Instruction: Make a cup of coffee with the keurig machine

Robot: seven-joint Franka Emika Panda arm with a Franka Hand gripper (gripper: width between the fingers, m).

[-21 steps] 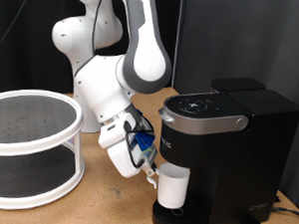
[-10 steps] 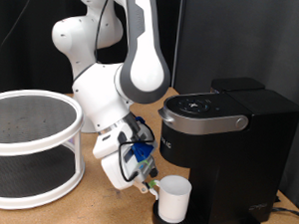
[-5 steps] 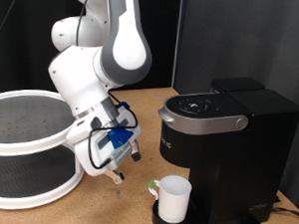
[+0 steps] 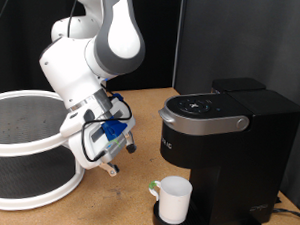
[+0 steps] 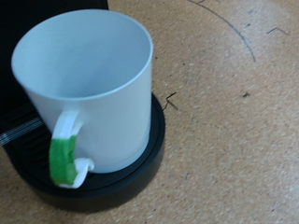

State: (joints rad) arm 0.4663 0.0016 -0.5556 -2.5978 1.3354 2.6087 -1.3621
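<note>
The white cup (image 4: 175,200) stands upright on the round drip base of the black keurig machine (image 4: 229,136), under its brew head, with the lid down. Its handle carries a green strip and points towards the exterior view's left. My gripper (image 4: 109,165) hangs above the table to the left of the cup, well apart from it, open and with nothing between its fingers. The wrist view looks down into the empty cup (image 5: 89,79) on the black drip base (image 5: 140,163); no fingers show there.
A white two-tier round rack (image 4: 29,137) stands at the exterior view's left, close beside the arm. Bare wooden tabletop (image 4: 126,202) lies between the rack and the machine. A dark curtain hangs behind.
The gripper let go of the cup on the drip base and drew back to the exterior view's left and slightly upward. The cup has stayed in place.
</note>
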